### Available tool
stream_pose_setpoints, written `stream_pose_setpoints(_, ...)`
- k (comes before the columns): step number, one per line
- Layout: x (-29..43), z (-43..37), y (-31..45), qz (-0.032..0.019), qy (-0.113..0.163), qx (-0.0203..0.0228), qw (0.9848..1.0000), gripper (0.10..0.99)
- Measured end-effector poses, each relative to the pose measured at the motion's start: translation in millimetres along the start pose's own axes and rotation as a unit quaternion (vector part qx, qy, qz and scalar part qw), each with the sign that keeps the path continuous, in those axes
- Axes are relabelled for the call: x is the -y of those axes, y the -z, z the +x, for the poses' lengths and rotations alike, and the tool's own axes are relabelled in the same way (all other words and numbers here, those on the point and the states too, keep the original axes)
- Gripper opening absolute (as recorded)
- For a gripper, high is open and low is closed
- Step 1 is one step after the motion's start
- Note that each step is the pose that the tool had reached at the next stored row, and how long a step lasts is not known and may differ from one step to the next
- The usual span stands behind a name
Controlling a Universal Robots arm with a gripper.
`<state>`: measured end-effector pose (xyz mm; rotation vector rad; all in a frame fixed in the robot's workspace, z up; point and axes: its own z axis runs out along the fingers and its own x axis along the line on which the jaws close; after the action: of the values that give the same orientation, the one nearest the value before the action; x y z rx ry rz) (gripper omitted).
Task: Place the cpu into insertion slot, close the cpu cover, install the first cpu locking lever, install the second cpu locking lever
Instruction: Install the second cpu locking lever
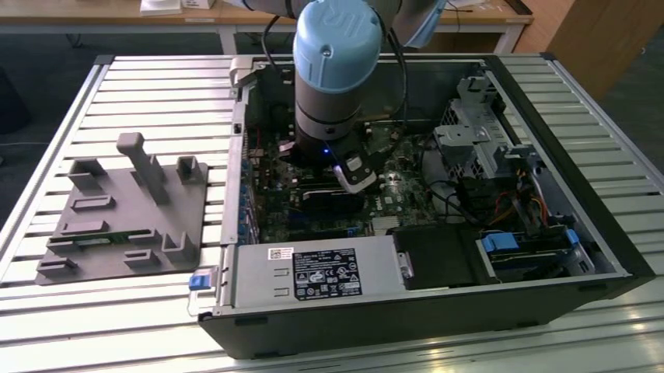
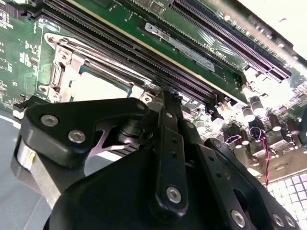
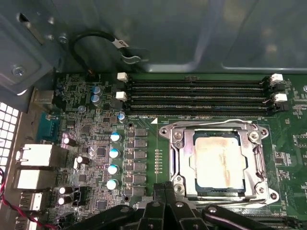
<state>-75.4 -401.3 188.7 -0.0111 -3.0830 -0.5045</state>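
In the first wrist view the cpu (image 3: 218,160) lies flat in the insertion slot (image 3: 169,132) on the green board. Its grey, smeared face shows through the square window of the cpu cover (image 3: 183,158), which lies down over it. My gripper (image 3: 165,188) is shut, its two black fingers pressed together at the socket's rim beside the cover. The second wrist view shows the same fingers (image 2: 166,103) meeting at a corner of the cover (image 2: 64,67), with the cpu (image 2: 96,86) just beyond. In the exterior view my arm (image 1: 326,116) reaches straight down into the open computer case.
Black memory slots (image 3: 201,96) run alongside the socket. Capacitors (image 3: 114,153) and rear ports (image 3: 36,155) stand on its other side. A black cable (image 3: 96,38) loops off the case wall. A grey fixture plate (image 1: 124,210) lies outside the case; the power supply (image 1: 311,276) and drive cage (image 1: 467,140) are inside it.
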Motion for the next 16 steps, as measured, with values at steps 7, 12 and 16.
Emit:
stream_pose_setpoints(7, -2.2, 0.2, 6.7, -0.0001, 0.000, -0.0001, 1.0000, 0.106)
stream_pose_setpoints(12, -5.9, 0.4, 17.8, -0.0002, 0.000, -0.0001, 1.0000, 0.106)
stream_pose_setpoints(16, -9.2, 0.5, 27.4, -0.0002, 0.000, 0.0000, 1.0000, 0.106)
